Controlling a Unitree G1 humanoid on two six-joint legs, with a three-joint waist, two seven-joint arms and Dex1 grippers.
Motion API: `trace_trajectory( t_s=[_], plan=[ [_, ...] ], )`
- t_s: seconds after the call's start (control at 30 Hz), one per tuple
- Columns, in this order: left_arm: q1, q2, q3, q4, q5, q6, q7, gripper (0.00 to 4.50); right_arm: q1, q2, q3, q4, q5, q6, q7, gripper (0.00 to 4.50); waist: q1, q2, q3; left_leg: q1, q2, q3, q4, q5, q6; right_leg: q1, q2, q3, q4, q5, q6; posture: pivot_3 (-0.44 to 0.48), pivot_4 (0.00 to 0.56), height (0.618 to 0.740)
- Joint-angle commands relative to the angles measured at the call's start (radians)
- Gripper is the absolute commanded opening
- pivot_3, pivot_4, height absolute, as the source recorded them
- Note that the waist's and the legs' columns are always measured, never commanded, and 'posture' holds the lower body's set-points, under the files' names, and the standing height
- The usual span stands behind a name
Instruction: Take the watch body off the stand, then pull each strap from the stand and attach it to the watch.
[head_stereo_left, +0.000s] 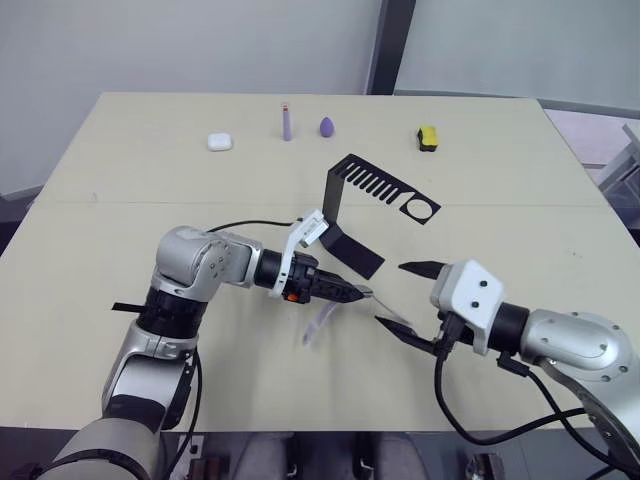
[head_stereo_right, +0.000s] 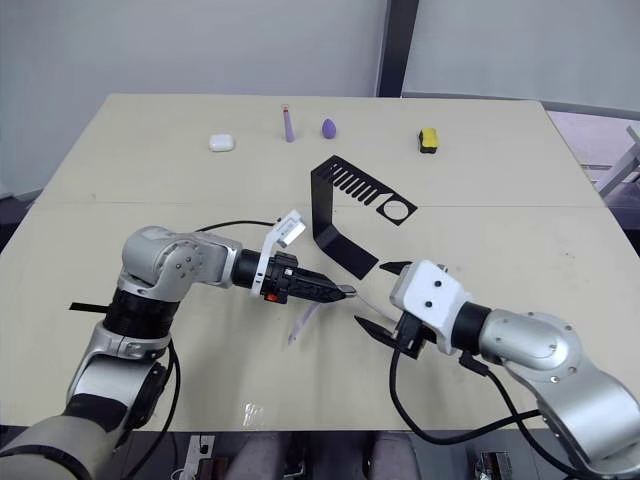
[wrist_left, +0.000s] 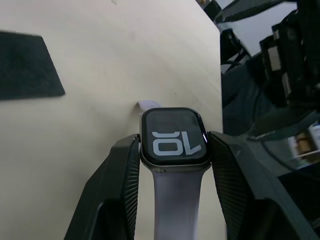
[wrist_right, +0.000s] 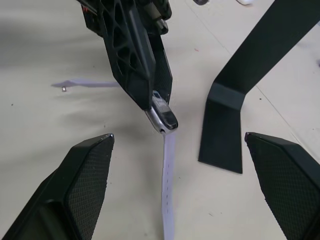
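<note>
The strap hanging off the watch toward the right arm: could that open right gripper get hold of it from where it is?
Probably yes. The right gripper is open, with its fingers either side of the pale strap that extends from the watch body held in the left gripper. Nothing lies between; the stand sits off to the side.

My view: a pale worktop carries the black stand, white case, purple stick, purple egg and yellow block.

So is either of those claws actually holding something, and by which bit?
Yes. The left gripper pinches the watch body by its two side edges, with a strap hanging from it. The right gripper is open and holds nothing.
</note>
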Motion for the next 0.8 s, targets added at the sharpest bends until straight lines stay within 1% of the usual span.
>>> trace_trajectory(
  t_s=[0.03,0.17,0.3,0.33,0.4,0.43,0.5,0.8],
  plan=[
    [-0.059,-0.055,0.112,0.047,-0.036,0.12,0.059,1.61,-0.032,0.029,0.03,-0.028,-0.012,0.068,-0.063,4.44,0.001,0.0,0.0,0.0,0.0,0.0,0.0,0.0,0.0,0.0,0.0,0.0,0.0,0.0,0.0,0.0,0.15,0.74],
    [-0.075,-0.076,0.144,0.074,-0.046,0.137,0.091,1.61,-0.063,0.067,0.065,-0.003,-0.019,0.147,-0.106,4.44,0.0,0.0,0.0,0.0,0.0,0.0,0.0,0.0,0.0,0.0,0.0,0.0,0.0,0.0,0.0,0.0,0.15,0.74],
    [-0.078,-0.084,0.155,0.08,-0.061,0.137,0.101,1.61,-0.083,0.099,0.09,0.026,-0.044,0.172,-0.133,4.44,-0.001,0.0,0.0,0.0,0.0,0.0,0.0,0.0,-0.001,0.0,0.0,0.0,0.0,0.0,-0.001,0.0,0.15,0.74],
    [-0.079,-0.086,0.157,0.083,-0.063,0.137,0.106,1.61,-0.088,0.108,0.092,0.032,-0.049,0.175,-0.138,4.22,-0.001,0.0,0.0,0.0,0.0,0.0,0.0,0.0,-0.001,0.0,-0.001,0.0,0.0,0.0,-0.001,0.0,0.15,0.74],
    [-0.081,-0.09,0.161,0.089,-0.067,0.137,0.115,1.61,-0.096,0.123,0.094,0.04,-0.057,0.177,-0.143,3.59,-0.001,0.0,0.0,0.0,0.0,0.0,0.0,0.0,-0.001,0.0,-0.001,0.0,0.0,0.0,-0.001,0.0,0.15,0.74],
    [-0.081,-0.092,0.163,0.091,-0.069,0.137,0.119,1.61,-0.099,0.128,0.095,0.042,-0.06,0.178,-0.144,3.2,-0.001,0.0,0.0,0.0,0.0,0.0,0.0,0.0,-0.001,-0.001,-0.001,0.0,0.0,0.0,-0.001,0.0,0.15,0.74],
    [-0.083,-0.096,0.165,0.095,-0.075,0.137,0.125,1.61,-0.102,0.134,0.103,0.046,-0.069,0.18,-0.146,2.21,-0.001,0.0,0.0,0.0,0.0,0.0,0.0,0.0,-0.001,-0.001,-0.001,0.0,0.0,0.0,-0.001,0.0,0.15,0.74],
    [-0.088,-0.106,0.175,0.102,-0.1,0.137,0.145,1.61,-0.105,0.158,0.116,0.062,-0.103,0.17,-0.147,2.21,-0.001,0.0,0.0,0.0,0.0,0.0,0.0,0.0,-0.001,-0.001,-0.001,0.0,0.0,0.0,-0.001,0.0,0.15,0.74]
  ],
)
